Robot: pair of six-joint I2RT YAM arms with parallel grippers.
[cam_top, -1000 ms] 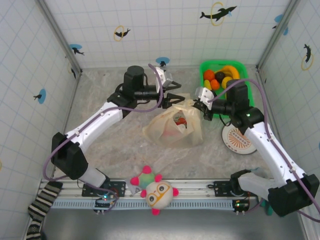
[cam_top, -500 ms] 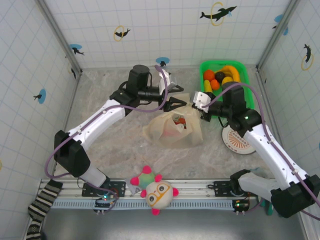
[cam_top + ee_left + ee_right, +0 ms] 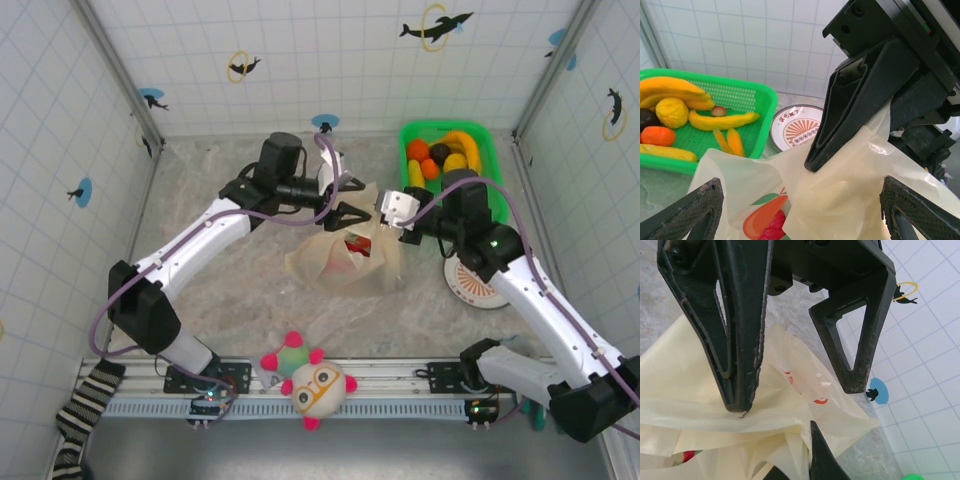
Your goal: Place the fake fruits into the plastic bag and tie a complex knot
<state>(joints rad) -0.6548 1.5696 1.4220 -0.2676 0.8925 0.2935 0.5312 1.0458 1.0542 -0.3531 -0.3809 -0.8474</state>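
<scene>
The cream plastic bag [image 3: 345, 258] lies mid-table with a red fake fruit [image 3: 358, 247] inside. More fake fruits [image 3: 440, 158], yellow, orange and dark, sit in the green basket [image 3: 487, 150]. My right gripper [image 3: 375, 216] is shut on a bunched part of the bag's upper edge [image 3: 790, 405], lifting it. My left gripper [image 3: 351, 199] is open wide, facing the right one, with its fingers [image 3: 740, 325] on either side of the raised plastic and not touching it. In the left wrist view the bag [image 3: 840, 190] fills the space between my left gripper [image 3: 802, 200] fingertips. No knot is visible.
A round patterned plate [image 3: 475, 280] lies right of the bag, near the right arm. A pink-spiked plush toy with glasses [image 3: 310, 383] sits at the front rail. A striped sock [image 3: 85, 410] hangs at the front left. Tiled walls enclose the table.
My left gripper has opened wider and stayed over the bag's top. My right gripper has kept hold of the pinched bag edge.
</scene>
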